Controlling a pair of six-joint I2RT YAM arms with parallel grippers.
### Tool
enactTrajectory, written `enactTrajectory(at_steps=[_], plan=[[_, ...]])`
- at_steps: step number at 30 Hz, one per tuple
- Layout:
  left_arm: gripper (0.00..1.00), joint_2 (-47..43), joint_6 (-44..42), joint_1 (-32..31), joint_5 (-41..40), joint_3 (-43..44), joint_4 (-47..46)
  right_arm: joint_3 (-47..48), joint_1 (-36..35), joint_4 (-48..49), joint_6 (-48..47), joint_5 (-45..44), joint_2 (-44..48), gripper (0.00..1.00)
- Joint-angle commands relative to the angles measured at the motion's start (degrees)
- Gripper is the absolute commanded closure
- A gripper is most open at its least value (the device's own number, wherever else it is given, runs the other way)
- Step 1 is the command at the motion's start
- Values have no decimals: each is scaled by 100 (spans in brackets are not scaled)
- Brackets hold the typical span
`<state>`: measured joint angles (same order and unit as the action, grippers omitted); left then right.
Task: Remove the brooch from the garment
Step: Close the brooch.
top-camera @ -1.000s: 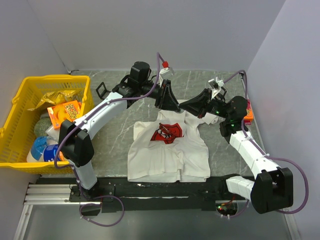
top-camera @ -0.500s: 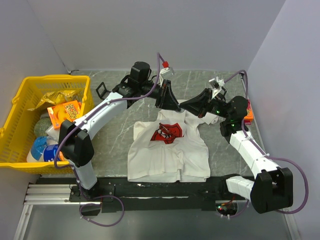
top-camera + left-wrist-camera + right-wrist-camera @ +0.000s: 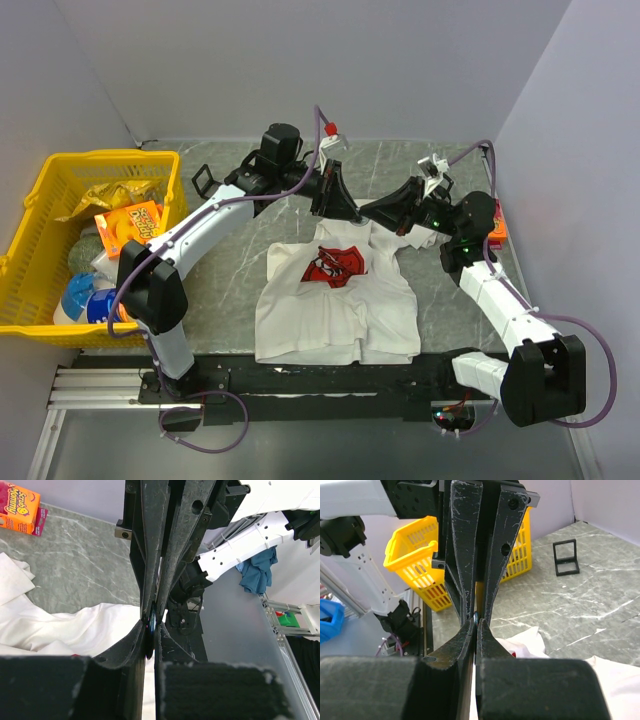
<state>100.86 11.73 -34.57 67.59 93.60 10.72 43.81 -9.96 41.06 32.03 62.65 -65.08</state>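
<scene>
The garment (image 3: 335, 300) lies on the bench (image 3: 230, 265). High above it the left hand (image 3: 354, 219) pinches narrow on the small brooch (image 3: 149, 628), with the right hand (image 3: 476, 625) closed tight opposite. Pulling with the pin fastened could tear cloth.

Garment (image 3: 335, 300): white short-sleeved T-shirt, red print face up (white lettering), lying flat on tabletop (image 3: 230, 270), collar at far end.

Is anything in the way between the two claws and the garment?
Nothing visible does. The left claw and right claw meet tip to tip high above the T-shirt neckline, with no other object between them and the fabric. The brooch is too small to make out.
</scene>
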Motion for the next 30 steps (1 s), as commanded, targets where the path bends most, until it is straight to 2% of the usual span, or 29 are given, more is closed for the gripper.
enactTrajectory(at_steps=[1, 3, 8, 11, 12, 15, 16, 19, 24, 30], plan=[[93, -128, -109, 47, -343, 35, -123, 338, -50, -325, -424, 546, 39, 87], [91, -163, -205, 47, -326, 18, -27, 619, -50, -1027, -732, 721, 74, 80], [89, -242, -662, 38, -326, 35, 517, 1391, -50, -3116, -2164, 994, 136, 73], [88, -225, -1154, 3, -352, 123, 1228, 1883, -50, -3980, -2876, 1231, 22, 73], [88, -190, -1581, -6, -361, 193, 1413, 1998, -50, -4592, -3061, 1258, -13, 73], [88, -111, -2189, -41, -378, 351, 2196, 2412, -50, -5587, -3843, 1241, -136, 78], [88, -84, -2375, -50, -405, 413, 2624, 2491, -50, -5739, -4045, 1241, -171, 80], [88, -75, -2701, -77, -474, 475, 3004, 2676, -59, -6144, -4275, 1275, -277, 85], [88, -189, -2763, -94, -580, 334, 2980, 2703, -243, -6839, -5056, 1215, -356, 86], [88, -224, -2895, -147, -458, 387, 3112, 2009, -560, -6111, -4716, 1003, -277, 84]])
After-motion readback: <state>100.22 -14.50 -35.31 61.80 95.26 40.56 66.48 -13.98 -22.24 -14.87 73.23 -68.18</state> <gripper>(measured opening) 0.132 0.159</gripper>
